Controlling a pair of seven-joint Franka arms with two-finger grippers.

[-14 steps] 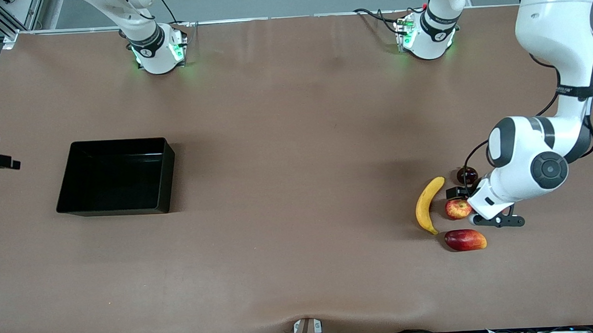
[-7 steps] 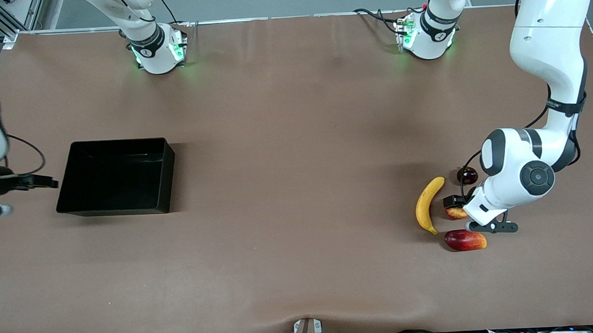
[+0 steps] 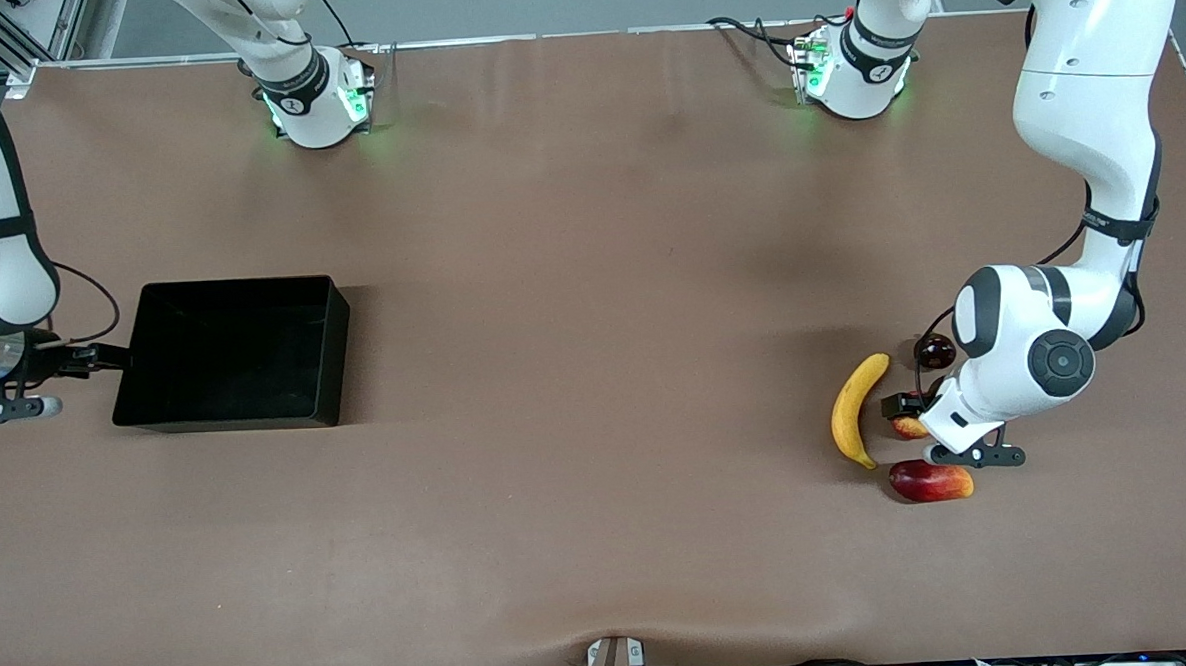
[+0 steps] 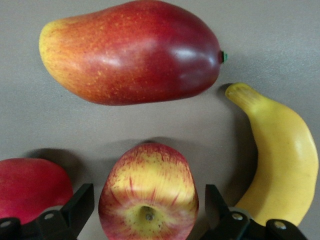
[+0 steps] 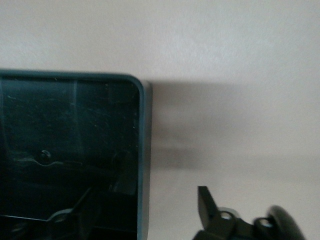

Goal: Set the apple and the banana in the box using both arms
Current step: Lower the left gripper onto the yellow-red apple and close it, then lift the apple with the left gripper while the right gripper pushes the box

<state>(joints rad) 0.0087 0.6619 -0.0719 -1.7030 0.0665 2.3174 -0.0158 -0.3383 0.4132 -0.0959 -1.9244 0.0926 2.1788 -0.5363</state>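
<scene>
The apple point(image 3: 907, 427) lies between the banana point(image 3: 854, 412) and the left arm's hand, mostly covered by it. My left gripper point(image 3: 912, 421) is low over the apple and open. In the left wrist view the apple point(image 4: 148, 192) sits between the two fingers point(image 4: 80, 205) with small gaps on both sides, and the banana point(image 4: 277, 155) lies beside it. The black box point(image 3: 328, 350) stands toward the right arm's end. My right gripper point(image 3: 114, 362) is open at the box's end wall; in the right wrist view it point(image 5: 142, 205) straddles that wall point(image 5: 142, 150).
A red-and-yellow mango point(image 3: 930, 480) lies nearer to the camera than the apple and shows in the left wrist view point(image 4: 132, 50). A dark red round fruit point(image 3: 934, 351) lies farther away; a pinkish-red fruit point(image 4: 30, 187) sits close beside one left finger.
The left gripper has come down and shifted over the apple, covering most of it. The right arm has swung into view and brought its gripper to the box's end wall.
</scene>
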